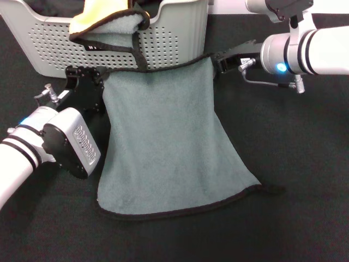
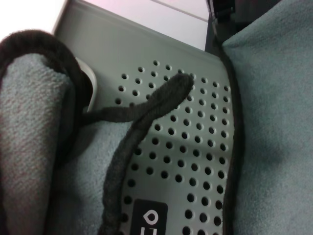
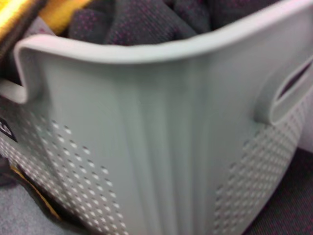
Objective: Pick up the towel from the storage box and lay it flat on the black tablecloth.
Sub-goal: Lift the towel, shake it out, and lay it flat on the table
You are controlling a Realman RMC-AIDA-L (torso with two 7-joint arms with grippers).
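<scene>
The grey-green towel (image 1: 169, 142) with its black stitched border is spread out in front of the light grey storage box (image 1: 180, 33). Its upper edge is stretched between my two grippers. Its lower part rests on the black tablecloth (image 1: 294, 164). My left gripper (image 1: 101, 76) is shut on the towel's upper left corner. At the upper right corner, close to the box wall, my right gripper (image 1: 215, 59) is shut on it too. In the left wrist view the towel (image 2: 274, 122) hangs beside the box's perforated wall (image 2: 195, 137).
A second towel (image 1: 109, 22), pale yellow side up, is bunched over the box's front rim, with its black border (image 2: 146, 112) dangling down the wall above the black label (image 2: 151, 218). The right wrist view shows the box corner (image 3: 161, 122) close up. Bare tablecloth lies to the right and front.
</scene>
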